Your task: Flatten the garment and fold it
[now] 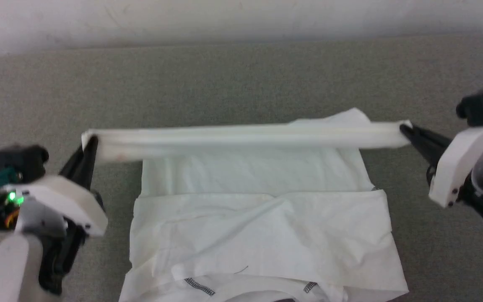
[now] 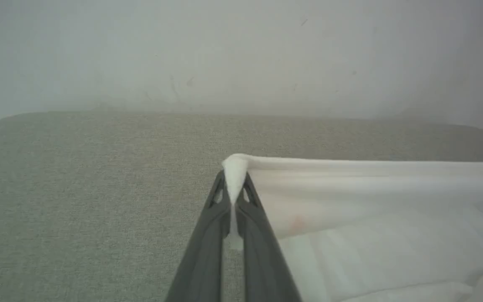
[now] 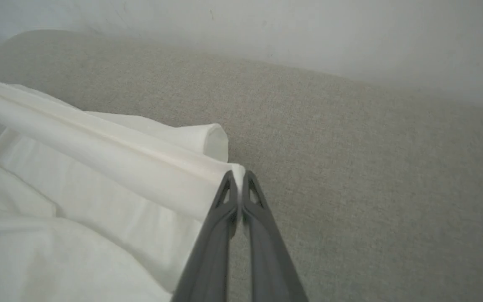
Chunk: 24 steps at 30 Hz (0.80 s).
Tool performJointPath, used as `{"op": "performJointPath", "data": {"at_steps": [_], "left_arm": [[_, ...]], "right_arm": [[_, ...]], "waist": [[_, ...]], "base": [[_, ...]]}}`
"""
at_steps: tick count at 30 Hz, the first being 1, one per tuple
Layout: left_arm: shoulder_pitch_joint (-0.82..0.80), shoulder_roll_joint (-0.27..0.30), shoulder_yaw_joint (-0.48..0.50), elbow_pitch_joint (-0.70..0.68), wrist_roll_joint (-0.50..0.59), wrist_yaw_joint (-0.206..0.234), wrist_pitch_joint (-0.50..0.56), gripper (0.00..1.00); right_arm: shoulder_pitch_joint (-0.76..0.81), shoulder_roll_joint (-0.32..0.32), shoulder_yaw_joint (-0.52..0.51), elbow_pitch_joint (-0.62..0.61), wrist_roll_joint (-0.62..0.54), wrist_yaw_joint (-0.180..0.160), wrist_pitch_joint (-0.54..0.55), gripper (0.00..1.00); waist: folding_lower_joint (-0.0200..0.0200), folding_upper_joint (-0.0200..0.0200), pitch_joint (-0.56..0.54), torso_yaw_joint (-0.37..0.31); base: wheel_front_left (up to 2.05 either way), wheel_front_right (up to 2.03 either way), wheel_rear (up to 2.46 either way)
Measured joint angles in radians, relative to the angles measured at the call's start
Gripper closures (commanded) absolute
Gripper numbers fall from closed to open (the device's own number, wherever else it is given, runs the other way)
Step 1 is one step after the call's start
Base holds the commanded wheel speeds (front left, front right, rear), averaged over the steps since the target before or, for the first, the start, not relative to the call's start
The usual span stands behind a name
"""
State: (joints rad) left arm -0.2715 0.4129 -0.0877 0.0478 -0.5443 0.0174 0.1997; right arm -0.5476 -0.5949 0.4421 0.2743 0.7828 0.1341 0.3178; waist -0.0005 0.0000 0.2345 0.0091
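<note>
Resting on grey woven surface [image 1: 241, 84], white garment [image 1: 262, 226]; pale wall [image 1: 241, 16] behind

Left jaws clamp the garment [image 2: 350, 188] (its edge stretched taut rightward).

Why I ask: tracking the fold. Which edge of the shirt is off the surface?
The far edge of the shirt, pinched taut between left gripper and right gripper; its near edge with zigzag seams lies flat.
</note>
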Motion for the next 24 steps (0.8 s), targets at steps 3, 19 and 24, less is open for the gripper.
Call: {"op": "performJointPath", "data": {"at_steps": [3, 19, 24], "left_arm": [[0.185, 0.008, 0.021, -0.109, -0.008, 0.050, 0.039, 1.00], [0.581, -0.049, 0.011, -0.197, -0.089, 0.143, 0.151, 1.00], [0.614, -0.068, -0.009, -0.140, -0.129, 0.134, 0.177, 0.00]], "right_arm": [[0.140, 0.010, -0.052, -0.084, -0.014, 0.000, 0.025, 1.00], [0.735, 0.286, -0.370, -0.332, -0.185, -0.001, 0.184, 1.00], [0.840, 0.369, -0.434, -0.342, -0.239, -0.002, 0.215, 0.00]], "waist": [[0.0000, 0.0000, -0.050, -0.012], [0.0004, 0.0000, -0.142, -0.048], [0.0004, 0.0000, -0.148, -0.042]], "base": [[0.00, 0.00, 0.00], [0.00, 0.00, 0.00], [0.00, 0.00, 0.00]]}}
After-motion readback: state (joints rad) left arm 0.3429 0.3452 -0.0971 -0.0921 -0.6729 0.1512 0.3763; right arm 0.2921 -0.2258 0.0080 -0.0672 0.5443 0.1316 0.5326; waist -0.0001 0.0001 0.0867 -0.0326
